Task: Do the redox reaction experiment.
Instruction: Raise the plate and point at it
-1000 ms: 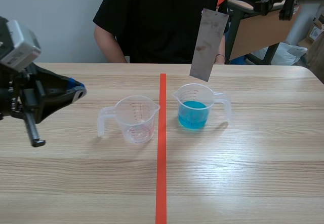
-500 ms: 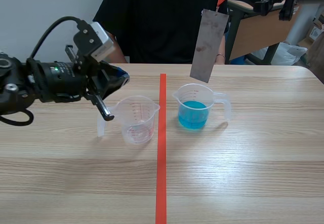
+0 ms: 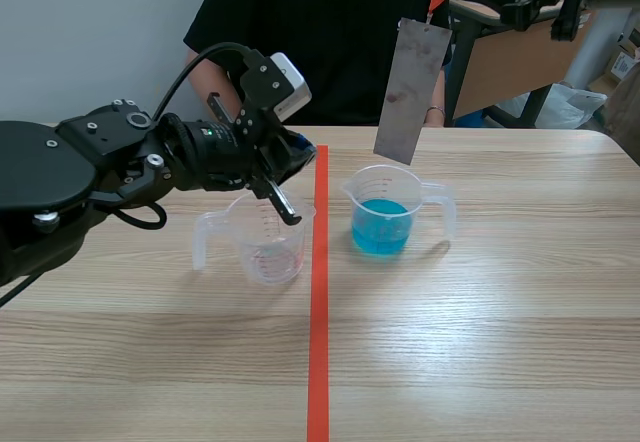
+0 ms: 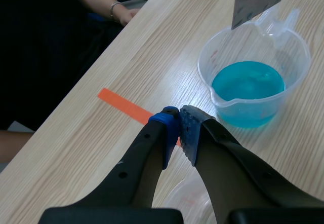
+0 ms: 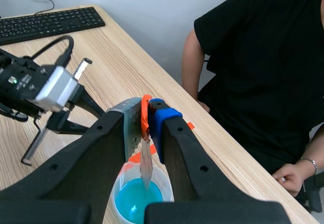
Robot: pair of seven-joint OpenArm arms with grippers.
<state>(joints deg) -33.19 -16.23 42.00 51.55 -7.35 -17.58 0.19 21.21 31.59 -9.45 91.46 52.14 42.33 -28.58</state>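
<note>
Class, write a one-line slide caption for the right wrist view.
Right pincer holds a metal strip above the beaker of blue liquid.

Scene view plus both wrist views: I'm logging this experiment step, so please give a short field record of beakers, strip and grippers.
blue beaker: right of the tape line, partly filled with blue liquid
empty beaker: left of the line, clear, nothing in it
metal strip: hangs tilted over the blue beaker, lower end near rim height, seemingly not dipped
right gripper: shut on the strip's orange tab
left gripper: shut on nothing, above the empty beaker's far rim
person: seated behind the table
</note>
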